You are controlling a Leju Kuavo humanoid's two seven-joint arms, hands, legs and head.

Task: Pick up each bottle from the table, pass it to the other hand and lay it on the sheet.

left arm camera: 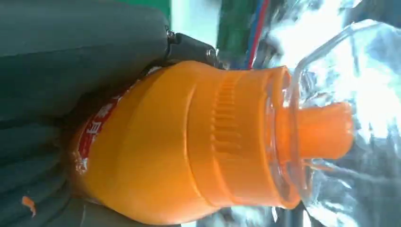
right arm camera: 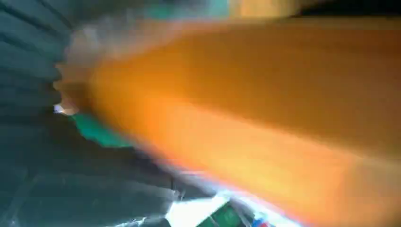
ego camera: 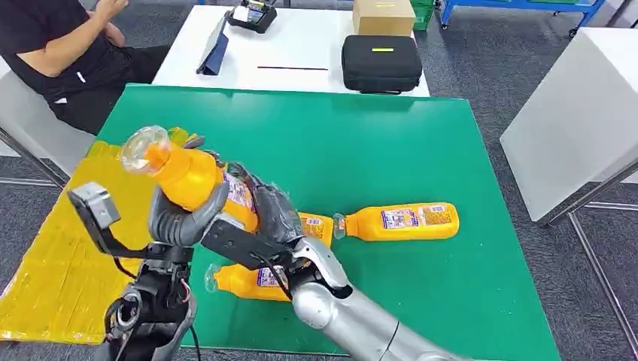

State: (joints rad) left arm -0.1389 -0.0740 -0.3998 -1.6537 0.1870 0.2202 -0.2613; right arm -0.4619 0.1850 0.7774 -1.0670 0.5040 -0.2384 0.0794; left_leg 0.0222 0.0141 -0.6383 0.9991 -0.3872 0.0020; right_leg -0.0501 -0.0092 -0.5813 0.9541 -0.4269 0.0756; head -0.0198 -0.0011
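An orange bottle (ego camera: 192,177) with a clear cap (ego camera: 143,149) is held tilted above the green table's (ego camera: 376,150) left front, cap pointing up and to the left. My left hand (ego camera: 184,222) wraps its middle from below, the grey thumb (left arm camera: 80,52) lying along it. My right hand (ego camera: 272,214) grips its lower end, and in the right wrist view the bottle (right arm camera: 246,104) is a close blur. A second bottle (ego camera: 402,222) lies on the table to the right. Two more (ego camera: 248,280) (ego camera: 317,228) lie partly hidden under my right arm. The yellow sheet (ego camera: 60,271) covers the table's left edge.
A person (ego camera: 68,53) sits at the far left. Behind the green table stands a white table (ego camera: 301,45) with a black case (ego camera: 381,62), a cardboard box (ego camera: 384,16) and a tablet (ego camera: 214,49). Another white table (ego camera: 579,113) stands to the right.
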